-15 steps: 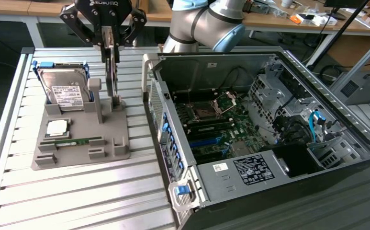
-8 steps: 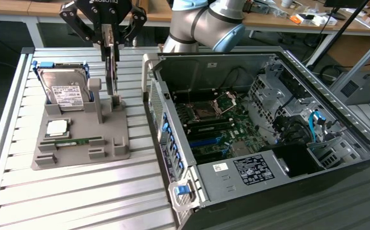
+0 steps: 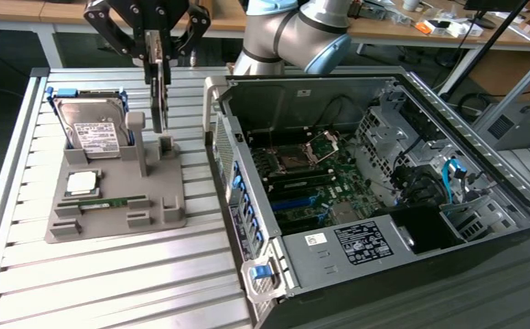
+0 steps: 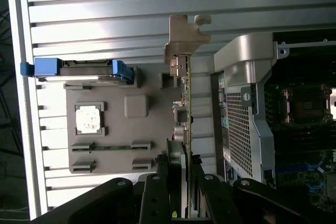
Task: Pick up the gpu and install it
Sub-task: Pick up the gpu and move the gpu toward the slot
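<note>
Upper left of the exterior view: the pincer pinches the gpu by its top edge, and the card hangs upright over the grey fixture. It looks light, stiff and fragile, so grip the bare board edge. The hard drive stands just beside it, and the computer case wall rises at centre frame.

gpu vert. in pincer
</note>
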You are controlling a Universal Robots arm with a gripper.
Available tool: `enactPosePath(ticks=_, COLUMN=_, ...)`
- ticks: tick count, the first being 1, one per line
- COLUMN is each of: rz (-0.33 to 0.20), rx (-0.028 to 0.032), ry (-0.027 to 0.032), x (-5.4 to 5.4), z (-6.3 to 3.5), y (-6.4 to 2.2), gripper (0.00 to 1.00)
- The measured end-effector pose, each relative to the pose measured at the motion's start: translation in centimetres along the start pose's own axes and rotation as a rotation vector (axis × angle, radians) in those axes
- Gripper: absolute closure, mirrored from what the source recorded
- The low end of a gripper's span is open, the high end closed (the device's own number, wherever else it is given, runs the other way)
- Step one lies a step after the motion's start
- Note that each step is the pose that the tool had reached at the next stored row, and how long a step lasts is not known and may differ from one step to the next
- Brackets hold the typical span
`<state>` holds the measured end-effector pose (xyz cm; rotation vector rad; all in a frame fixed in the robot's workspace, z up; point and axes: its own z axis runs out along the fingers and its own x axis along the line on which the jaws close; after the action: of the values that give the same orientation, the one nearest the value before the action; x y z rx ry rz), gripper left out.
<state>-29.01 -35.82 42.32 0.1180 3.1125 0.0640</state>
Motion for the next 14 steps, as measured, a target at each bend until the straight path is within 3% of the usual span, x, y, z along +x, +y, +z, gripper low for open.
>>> enactPosePath(ticks=14, rz=0.0, rx=0.0, ry=0.0, x=-0.02, z=-0.74, y=0.03, gripper=0.73)
